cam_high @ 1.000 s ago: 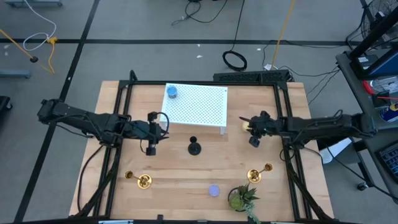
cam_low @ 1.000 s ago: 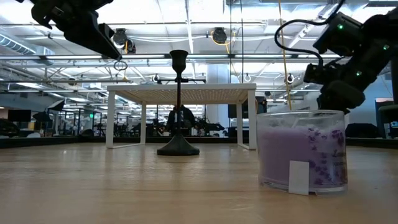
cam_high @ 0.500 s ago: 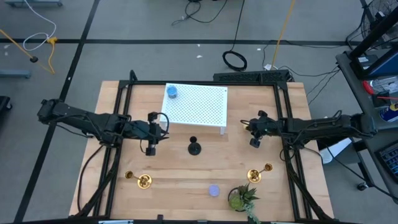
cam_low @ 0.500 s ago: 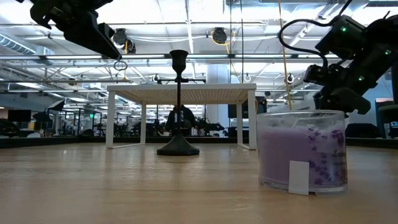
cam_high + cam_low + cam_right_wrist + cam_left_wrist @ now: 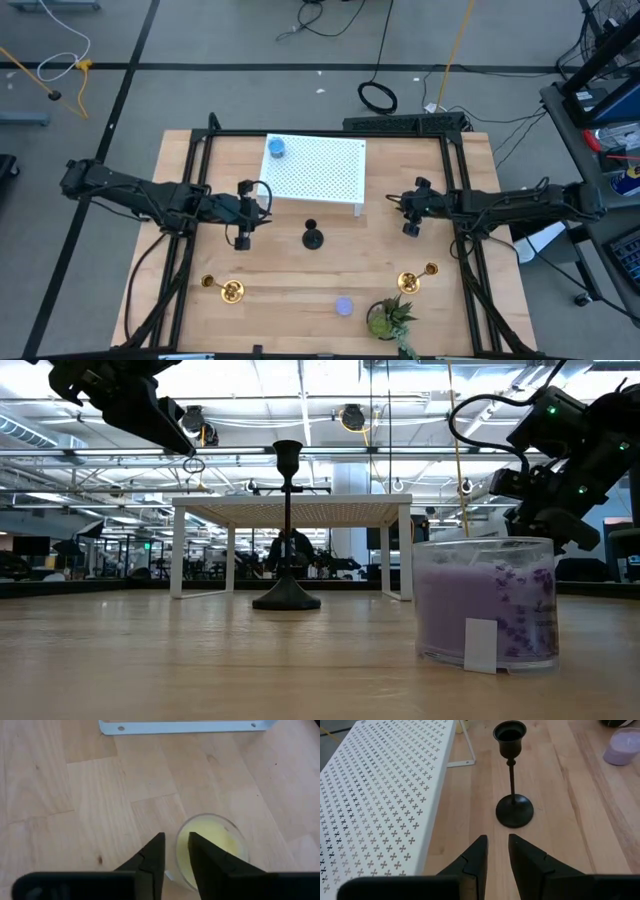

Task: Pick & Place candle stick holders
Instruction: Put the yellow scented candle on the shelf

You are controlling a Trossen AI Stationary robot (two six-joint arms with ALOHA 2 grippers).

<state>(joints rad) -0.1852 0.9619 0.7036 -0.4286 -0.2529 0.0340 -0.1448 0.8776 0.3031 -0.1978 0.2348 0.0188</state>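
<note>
The black candle stick holder [image 5: 313, 237] stands upright on its round base on the wood, in front of the white shelf; it also shows in the left wrist view [image 5: 511, 780] and the low view [image 5: 287, 530]. Two gold holders stand upright on their bases near the front, one at the left [image 5: 228, 290] and one at the right [image 5: 412, 280]. My left gripper [image 5: 255, 210] hangs partly open and empty to the black holder's left [image 5: 496, 842]. My right gripper [image 5: 406, 206] hangs partly open and empty above a yellow candle [image 5: 210, 847].
A white perforated shelf [image 5: 325, 172] stands at the back with a blue candle [image 5: 277, 149] on it. A purple candle [image 5: 344, 306] and a small green plant [image 5: 385, 318] stand near the front edge. Bare wood lies between the arms.
My right gripper has turned a little and now covers the yellow candle in the high view.
</note>
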